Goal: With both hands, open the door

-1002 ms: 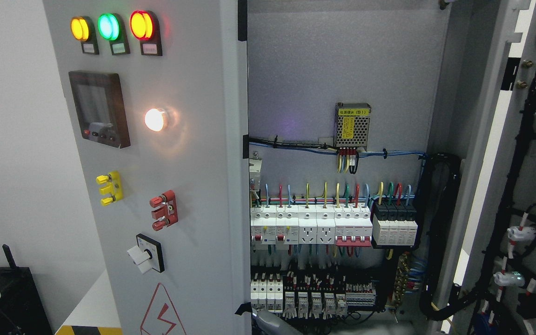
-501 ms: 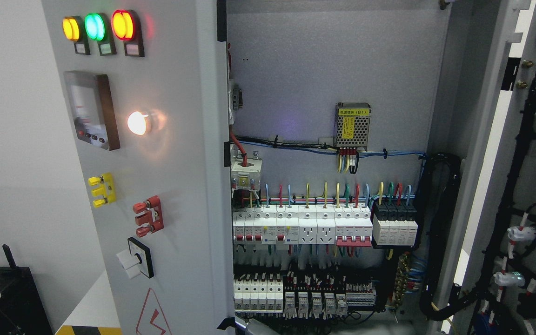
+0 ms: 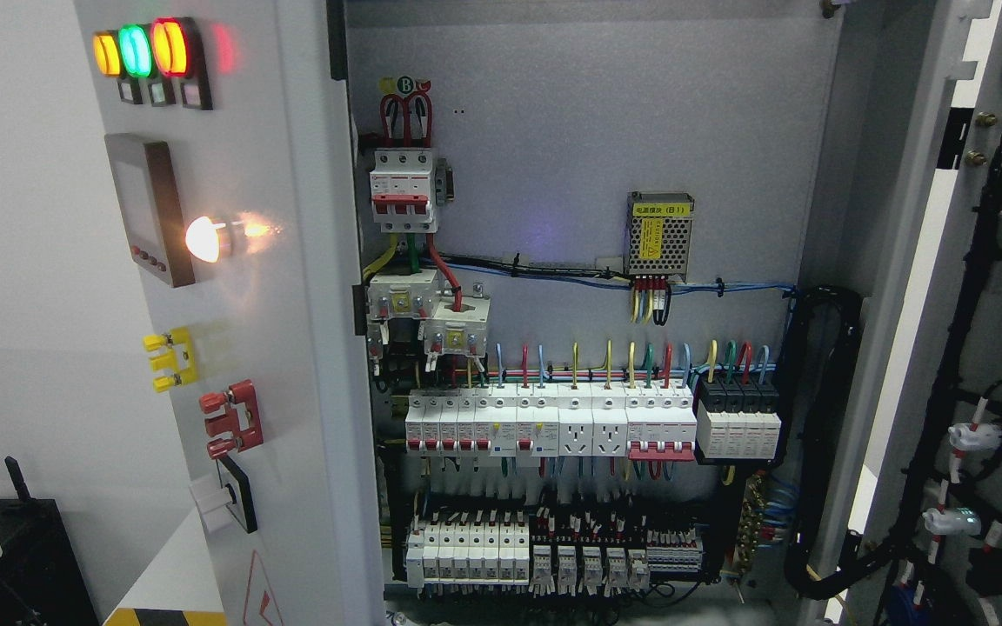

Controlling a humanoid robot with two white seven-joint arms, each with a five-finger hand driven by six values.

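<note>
- An electrical cabinet is seen from the front, with both doors swung outward.
- The left door (image 3: 231,313) is angled well open, so its lamps (image 3: 137,50) and switches face away to the left.
- The right door (image 3: 979,348) is swung fully aside at the right edge, its wired inner face shown.
- Rows of breakers (image 3: 553,422) are thereby exposed.
- No hand is in view, so neither hand's state can be told.

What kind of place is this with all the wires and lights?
Probably an electrical room: an open control cabinet with rows of circuit breakers, coloured wires, and indicator lights on its door.
</note>
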